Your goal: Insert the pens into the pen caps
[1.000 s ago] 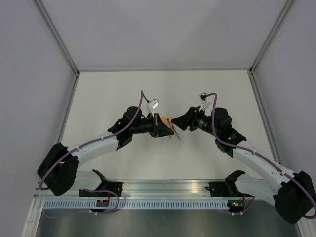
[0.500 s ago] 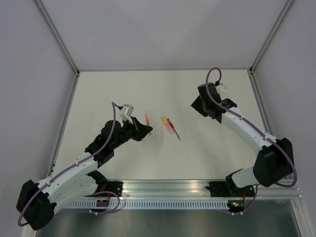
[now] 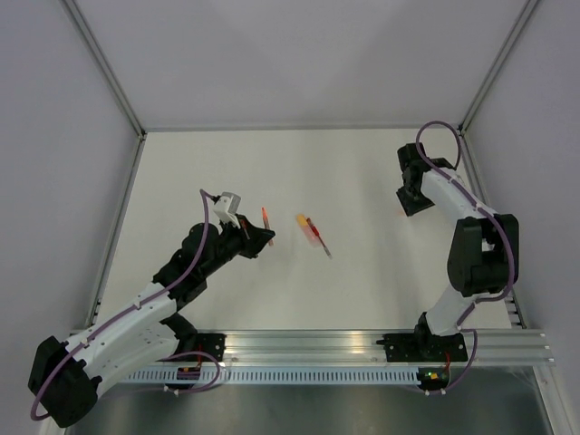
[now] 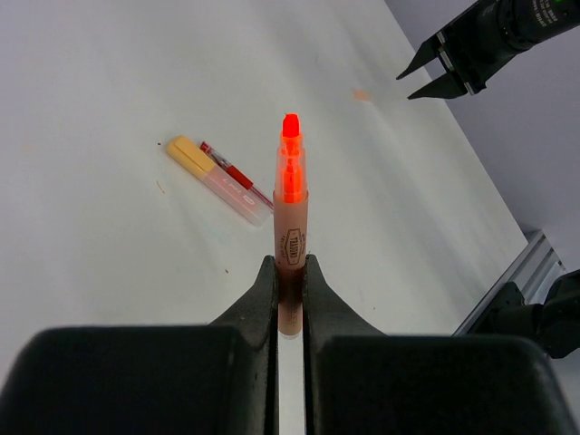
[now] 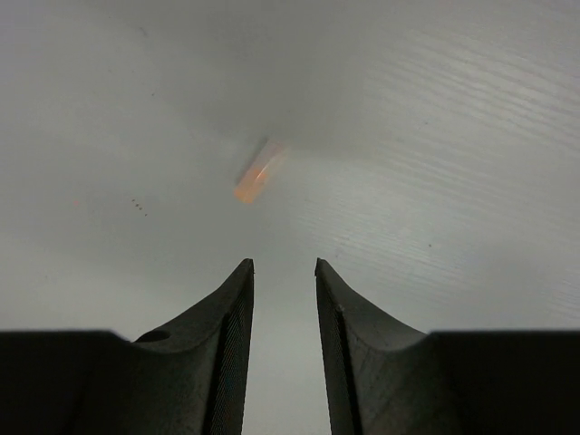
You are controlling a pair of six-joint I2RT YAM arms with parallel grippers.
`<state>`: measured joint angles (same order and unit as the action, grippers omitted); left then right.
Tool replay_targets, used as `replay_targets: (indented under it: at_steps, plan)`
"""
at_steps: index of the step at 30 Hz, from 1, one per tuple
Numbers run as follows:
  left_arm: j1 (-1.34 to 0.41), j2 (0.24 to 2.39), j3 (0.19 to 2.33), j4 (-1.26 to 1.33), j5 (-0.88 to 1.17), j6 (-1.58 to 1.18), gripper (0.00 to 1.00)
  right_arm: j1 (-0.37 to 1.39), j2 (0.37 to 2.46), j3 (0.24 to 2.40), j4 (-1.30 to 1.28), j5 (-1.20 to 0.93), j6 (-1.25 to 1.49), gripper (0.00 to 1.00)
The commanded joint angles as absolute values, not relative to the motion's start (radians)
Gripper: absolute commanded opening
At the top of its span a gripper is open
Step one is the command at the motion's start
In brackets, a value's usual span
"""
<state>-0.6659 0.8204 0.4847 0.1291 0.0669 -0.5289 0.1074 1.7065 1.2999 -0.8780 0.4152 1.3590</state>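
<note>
While left pincer (image 4: 288, 272) clamps the orange pen (image 4: 291, 213) by its tail, tip bare, right pincer (image 5: 283, 265) hovers parted and empty above the orange cap (image 5: 256, 174) on the bench (image 5: 435, 136); step: fetching cap; next probably needs lowering, straddling, pinching it; red pen (image 4: 231, 172) lies mid-bench.

**A:** What sits in the left gripper (image 4: 289, 267)?

**B:** The orange-peach pen (image 4: 291, 208). The closed fingers pinch it low on the barrel, and its bright orange tip is bare and points straight away from them.

**A:** And past the tip?

**B:** Ahead and to the left, a red pen (image 4: 234, 174) lies on the table (image 4: 100, 263), touching a yellow-ended pink stick (image 4: 201, 165). Well ahead to the right, a small orange cap (image 4: 362, 94) lies alone. Farther right is the right gripper (image 4: 405, 86), fingers parted with nothing between them.
</note>
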Motion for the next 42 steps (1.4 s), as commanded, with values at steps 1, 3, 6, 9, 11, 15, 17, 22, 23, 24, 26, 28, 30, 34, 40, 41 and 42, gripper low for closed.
replay_targets:
  at_steps: [1, 3, 6, 9, 11, 15, 17, 22, 23, 24, 26, 28, 30, 34, 40, 41, 42]
  plan:
    - [-0.664, 0.816, 0.502, 0.132, 0.048, -0.486, 0.02, 0.071, 1.759, 1.351, -0.919, 0.390, 1.398, 0.38]
    - [-0.663, 0.818, 0.502, 0.133, 0.048, -0.486, 0.02, 0.042, 1.795, 1.358, -0.916, 0.370, 1.385, 0.38]
    - [-0.664, 0.825, 0.502, 0.133, 0.048, -0.485, 0.02, 0.021, 1.833, 1.367, -0.882, 0.353, 1.358, 0.35]
    - [-0.664, 0.831, 0.508, 0.130, 0.055, -0.480, 0.02, 0.006, 1.873, 1.376, -0.853, 0.347, 1.336, 0.35]
    - [-0.663, 0.828, 0.508, 0.130, 0.058, -0.480, 0.02, 0.000, 1.893, 1.378, -0.813, 0.312, 1.319, 0.35]
    - [-0.664, 0.821, 0.506, 0.130, 0.058, -0.477, 0.02, -0.026, 1.916, 1.379, -0.747, 0.290, 1.298, 0.35]
    - [-0.663, 0.821, 0.506, 0.132, 0.058, -0.477, 0.02, -0.028, 1.930, 1.384, -0.738, 0.287, 1.298, 0.36]
    - [-0.664, 0.825, 0.509, 0.133, 0.071, -0.479, 0.02, -0.028, 1.967, 1.379, -0.738, 0.265, 1.312, 0.36]
    - [-0.664, 0.825, 0.508, 0.133, 0.071, -0.479, 0.02, -0.028, 1.983, 1.381, -0.738, 0.255, 1.310, 0.36]
    - [-0.664, 0.822, 0.508, 0.133, 0.069, -0.477, 0.02, -0.028, 1.991, 1.382, -0.739, 0.250, 1.312, 0.36]
    - [-0.664, 0.821, 0.505, 0.135, 0.066, -0.479, 0.02, -0.028, 2.011, 1.385, -0.739, 0.236, 1.309, 0.36]
    - [-0.664, 0.822, 0.505, 0.133, 0.063, -0.479, 0.02, -0.028, 2.023, 1.393, -0.749, 0.233, 1.305, 0.36]
    - [-0.664, 0.825, 0.508, 0.133, 0.064, -0.479, 0.02, -0.029, 2.037, 1.399, -0.767, 0.236, 1.299, 0.34]
    - [-0.663, 0.824, 0.505, 0.133, 0.063, -0.479, 0.02, -0.032, 2.039, 1.397, -0.784, 0.239, 1.269, 0.17]
    - [-0.664, 0.827, 0.499, 0.167, 0.112, -0.471, 0.02, -0.034, 1.982, 1.362, -0.671, 0.158, 1.071, 0.00]
    - [-0.664, 0.830, 0.500, 0.176, 0.161, -0.468, 0.02, -0.035, 1.964, 1.326, -0.629, 0.123, 1.031, 0.00]
    - [-0.664, 0.844, 0.503, 0.202, 0.201, -0.463, 0.02, -0.034, 1.939, 1.303, -0.535, 0.044, 0.990, 0.00]
